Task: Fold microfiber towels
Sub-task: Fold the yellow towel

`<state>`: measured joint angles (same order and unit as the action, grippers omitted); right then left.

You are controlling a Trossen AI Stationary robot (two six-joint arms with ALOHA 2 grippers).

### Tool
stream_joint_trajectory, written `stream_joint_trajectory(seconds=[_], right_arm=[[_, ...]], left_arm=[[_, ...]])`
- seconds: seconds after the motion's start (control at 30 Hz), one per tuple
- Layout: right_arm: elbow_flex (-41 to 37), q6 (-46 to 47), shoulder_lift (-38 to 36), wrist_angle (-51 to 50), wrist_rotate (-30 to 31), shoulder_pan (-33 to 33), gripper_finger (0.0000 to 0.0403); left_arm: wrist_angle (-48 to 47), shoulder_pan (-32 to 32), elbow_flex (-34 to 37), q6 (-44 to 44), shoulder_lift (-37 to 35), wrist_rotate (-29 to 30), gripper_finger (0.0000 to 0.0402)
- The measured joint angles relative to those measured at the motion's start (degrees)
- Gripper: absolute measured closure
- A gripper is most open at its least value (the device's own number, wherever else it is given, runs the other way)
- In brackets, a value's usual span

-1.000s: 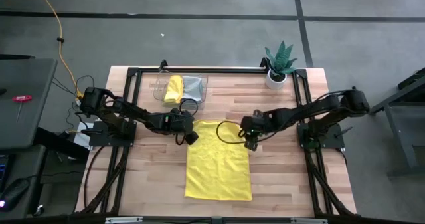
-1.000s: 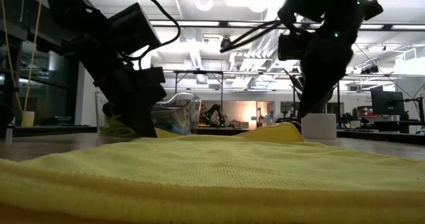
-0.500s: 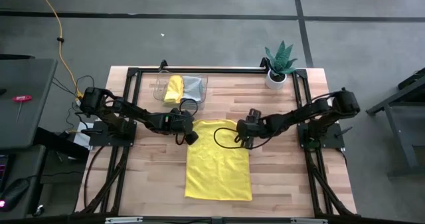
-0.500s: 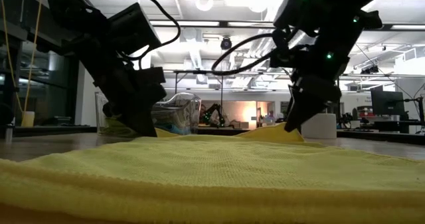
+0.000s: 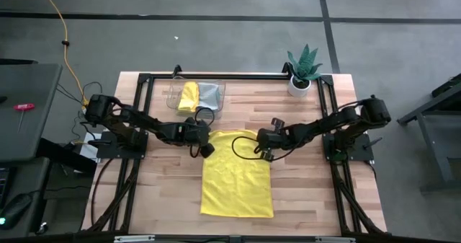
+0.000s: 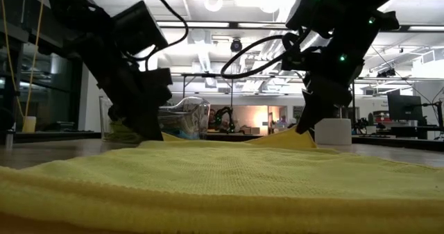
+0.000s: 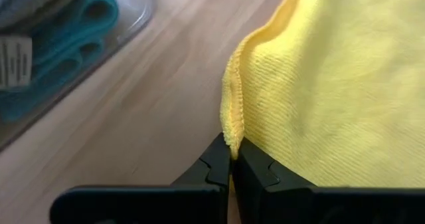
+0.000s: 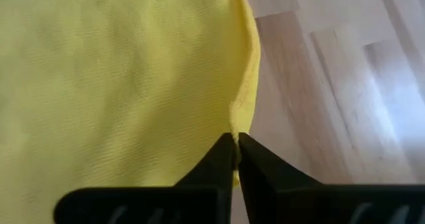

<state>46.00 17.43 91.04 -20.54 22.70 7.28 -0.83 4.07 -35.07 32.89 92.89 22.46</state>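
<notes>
— Since a second ago we see the right gripper (image 8: pixel 236 139) come in from beside the yellow towel (image 5: pixel 236 172) to its far right corner, and its fingers, then apart, are now pinched together on the hem.

— Our left gripper (image 7: pixel 230 156) hasn't shifted; its fingers are clamped on the hem at the far left corner. Only the wrist views show us those two pinches.

— From above, we see what they can't: the towel lies flat and spread in the middle of the table (image 5: pixel 317 192), both arms reaching in from the sides.

— We also catch a clear tray (image 5: pixel 173 95) at the far edge with a second yellow towel (image 5: pixel 189 96) and a grey towel (image 5: pixel 209 94) inside.

— The left wrist view adds a folded teal towel (image 7: pixel 63 34) in that tray.

— And the plant (image 5: pixel 302 68) stands at the far right corner.
</notes>
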Motion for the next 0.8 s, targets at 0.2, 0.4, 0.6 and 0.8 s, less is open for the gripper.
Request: stream_joint_trajectory(seconds=[0.2, 0.4, 0.6, 0.8], right_arm=[[0.00, 3.53, -1.49, -1.36, -0.26, -0.23, 0.0399], [0.00, 5.09, -4.98, -1.50, -0.20, -0.25, 0.0401], [0.02, 5.14, -9.09, -3.10, -0.24, -2.60, 0.0402], [0.02, 4.56, -13.21, -3.46, -3.35, -5.63, 0.0402]], left_arm=[[-2.18, -0.02, 0.01, -5.75, -5.30, 1.35, 0.0401], [-3.95, -0.02, 0.02, -13.29, -9.97, 3.23, 0.0402], [-5.72, 0.02, 0.00, -19.15, -12.78, 5.85, 0.0402], [-5.98, 0.03, -0.02, -23.10, -14.81, 7.77, 0.0402]])
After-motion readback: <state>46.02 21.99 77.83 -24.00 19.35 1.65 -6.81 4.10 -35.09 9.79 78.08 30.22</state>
